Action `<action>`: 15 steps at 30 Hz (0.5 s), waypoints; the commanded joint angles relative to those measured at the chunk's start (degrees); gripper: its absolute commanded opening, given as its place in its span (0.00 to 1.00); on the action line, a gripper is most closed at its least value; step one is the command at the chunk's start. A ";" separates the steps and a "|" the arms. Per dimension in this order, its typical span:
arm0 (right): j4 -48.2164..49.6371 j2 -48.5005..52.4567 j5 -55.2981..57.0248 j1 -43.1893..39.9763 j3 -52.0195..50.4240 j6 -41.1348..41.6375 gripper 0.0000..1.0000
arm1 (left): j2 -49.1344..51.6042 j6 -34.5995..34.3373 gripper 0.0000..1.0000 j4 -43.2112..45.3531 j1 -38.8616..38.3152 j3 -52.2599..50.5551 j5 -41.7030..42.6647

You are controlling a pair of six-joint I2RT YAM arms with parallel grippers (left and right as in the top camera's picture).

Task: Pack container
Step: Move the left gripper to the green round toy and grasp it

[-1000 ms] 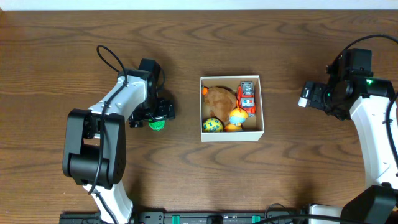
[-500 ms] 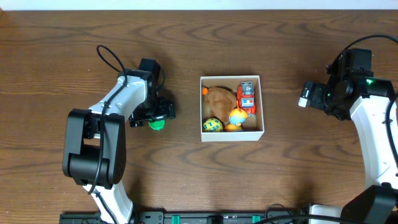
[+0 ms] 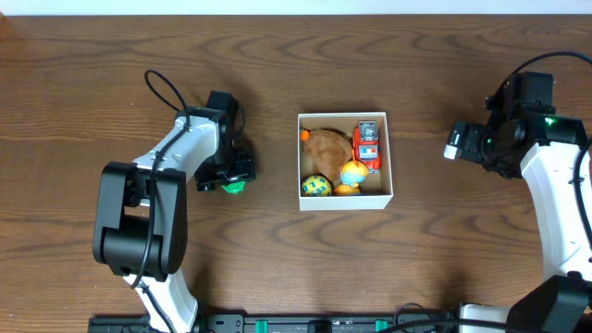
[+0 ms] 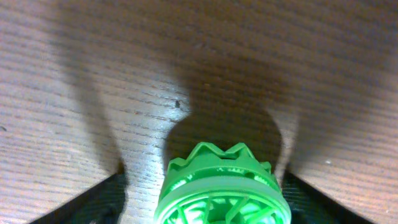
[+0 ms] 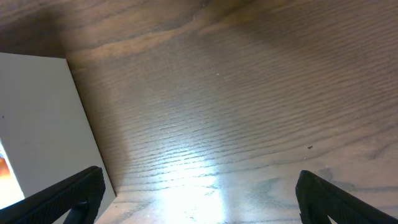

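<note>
The container (image 3: pixel 344 203), a small white-walled square box with a tan inside, sits mid-table and holds a brown plush (image 3: pixel 326 145), a red truck (image 3: pixel 367 143), a yellow-blue ball (image 3: pixel 316 186) and a yellow-orange toy (image 3: pixel 354 173). A green ribbed plastic toy (image 3: pixel 233 187) rests on the table left of the box. My left gripper (image 3: pixel 228 178) is low over it. In the left wrist view its jaws (image 4: pixel 205 202) flank the green toy (image 4: pixel 221 186), with a gap on the left side. My right gripper (image 3: pixel 453 141) is open and empty, right of the box (image 5: pixel 37 124).
The brown wood table (image 3: pixel 277 55) runs to a pale edge at the back. Black frame parts line the front edge (image 3: pixel 305 324). Both arms' bases stand at the front corners.
My left gripper's jaws have narrowed around the green toy, and the toy has shifted slightly. The right arm has not moved.
</note>
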 commanded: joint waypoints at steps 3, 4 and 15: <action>-0.07 0.33 -0.39 -0.20 -0.26 0.07 0.99 | 1.07 -0.04 0.62 -0.09 0.13 -1.27 0.61; -0.07 0.33 -0.39 -0.20 -0.26 0.07 0.99 | 1.07 -0.04 0.60 -0.11 0.13 -1.27 0.61; -0.04 0.33 -0.39 -0.20 -0.26 0.07 0.99 | 0.66 -0.04 0.51 -3.28 0.13 0.70 0.61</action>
